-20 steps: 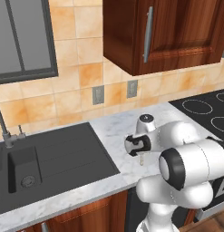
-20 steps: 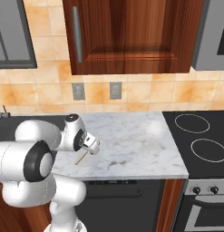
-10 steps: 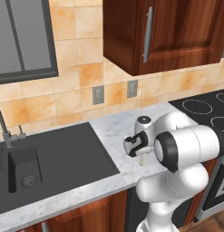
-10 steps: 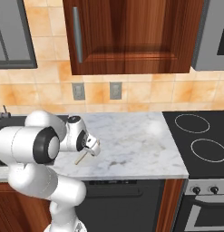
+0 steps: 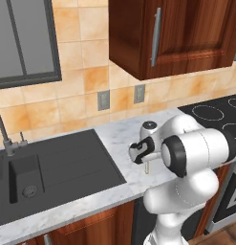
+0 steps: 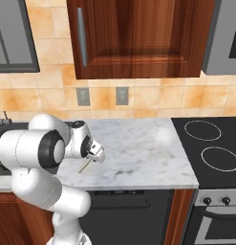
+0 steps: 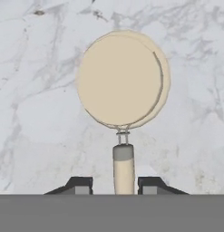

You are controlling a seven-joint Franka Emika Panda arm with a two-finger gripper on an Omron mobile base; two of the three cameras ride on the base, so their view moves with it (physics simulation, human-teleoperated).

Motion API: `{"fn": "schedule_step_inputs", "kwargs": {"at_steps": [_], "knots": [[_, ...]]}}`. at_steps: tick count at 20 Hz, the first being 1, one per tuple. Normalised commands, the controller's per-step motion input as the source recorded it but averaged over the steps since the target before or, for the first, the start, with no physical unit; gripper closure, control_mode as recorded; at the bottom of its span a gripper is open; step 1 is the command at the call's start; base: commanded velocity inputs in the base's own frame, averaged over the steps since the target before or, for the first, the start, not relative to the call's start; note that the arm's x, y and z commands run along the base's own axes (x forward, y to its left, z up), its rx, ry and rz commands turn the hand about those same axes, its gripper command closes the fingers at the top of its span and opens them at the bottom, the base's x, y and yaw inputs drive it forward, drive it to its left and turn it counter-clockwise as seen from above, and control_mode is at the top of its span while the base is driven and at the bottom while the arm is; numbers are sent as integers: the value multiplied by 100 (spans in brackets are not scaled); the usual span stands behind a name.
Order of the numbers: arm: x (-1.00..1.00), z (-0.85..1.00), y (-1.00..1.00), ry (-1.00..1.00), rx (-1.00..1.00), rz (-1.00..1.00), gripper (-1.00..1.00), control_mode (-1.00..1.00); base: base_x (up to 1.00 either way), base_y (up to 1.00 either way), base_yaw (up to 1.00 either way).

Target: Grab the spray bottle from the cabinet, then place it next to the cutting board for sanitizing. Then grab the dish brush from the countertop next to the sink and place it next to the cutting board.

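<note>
Showing the dish brush handle between the jaws, contact unclear, base views adding sink and countertop

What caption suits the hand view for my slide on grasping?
Gripper straddling the dish brush handle, the round head lying on the marble countertop.

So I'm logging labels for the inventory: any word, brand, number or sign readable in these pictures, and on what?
None can be read.
The dish brush, countertop and cabinet carry no print.
The oven knobs show no legible marks; too small to tell.
</note>
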Motion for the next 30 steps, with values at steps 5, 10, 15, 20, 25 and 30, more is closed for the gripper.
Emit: {"fn": "schedule_step_inputs", "kwargs": {"at_steps": [5, 10, 15, 20, 25, 30], "knots": [[-4, -6, 0, -1, 0, 0, 100, -100, 0, 0, 0], [-42, 22, -5, -4, 4, 0, 100, -100, 0, 0, 0], [-57, 65, -25, -10, 14, 0, 100, -100, 0, 0, 0], [-65, 84, -25, -17, 15, 0, 100, -100, 0, 0, 0], [-56, 91, -21, -18, 15, 1, 100, -100, 0, 0, 0], [-64, 83, -22, -16, 14, 0, 100, -100, 0, 0, 0]]}}
